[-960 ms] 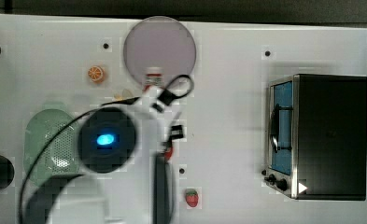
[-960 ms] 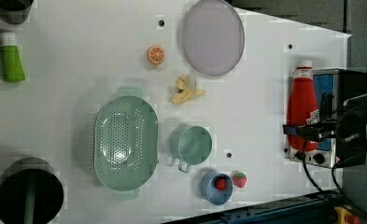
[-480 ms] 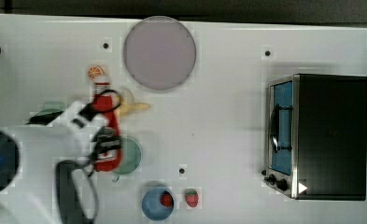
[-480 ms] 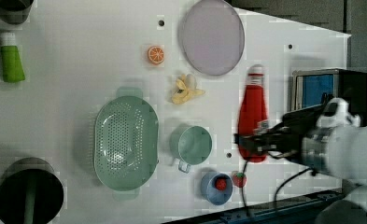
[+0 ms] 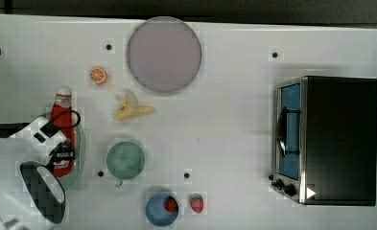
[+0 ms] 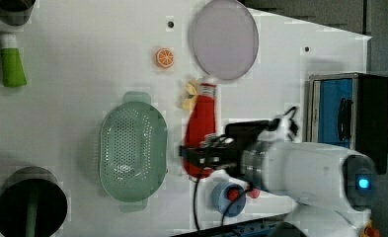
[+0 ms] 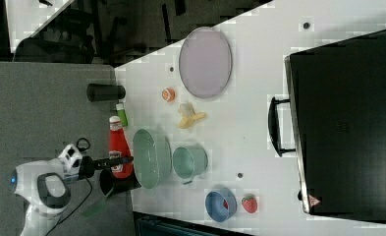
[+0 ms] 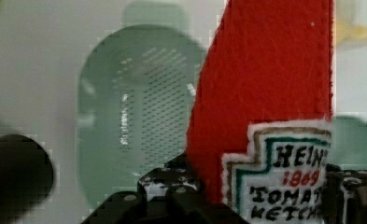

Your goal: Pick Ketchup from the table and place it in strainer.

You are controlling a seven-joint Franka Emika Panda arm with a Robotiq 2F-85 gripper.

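Red and white-capped, the ketchup bottle [image 5: 62,129] in the top view lies lengthwise over the pale green strainer [image 5: 80,154], whose rim peeks out at the top view's right of it. The gripper [image 5: 65,154] clasps the bottle's lower body, with the white arm [image 5: 13,148] reaching in from the top view's left edge.

From the left view, the bottle [image 6: 200,129] is held clear of the table, just to the left view's right of the strainer [image 6: 132,149], cap pointing toward the peeled banana [image 6: 188,97]. The gripper [image 6: 197,155] is clamped across the bottle's wide end, one finger on each side.

Seen in the right view, the bottle [image 7: 118,147] lies flat in the air just beside the strainer [image 7: 151,158] on the right view's left, with the gripper [image 7: 116,161] pinching it over the label.

Close up in the wrist view, the bottle [image 8: 265,93] runs up between the black fingers [image 8: 167,186], its label sitting at their level, and the strainer [image 8: 139,107] lies beyond and to one side.
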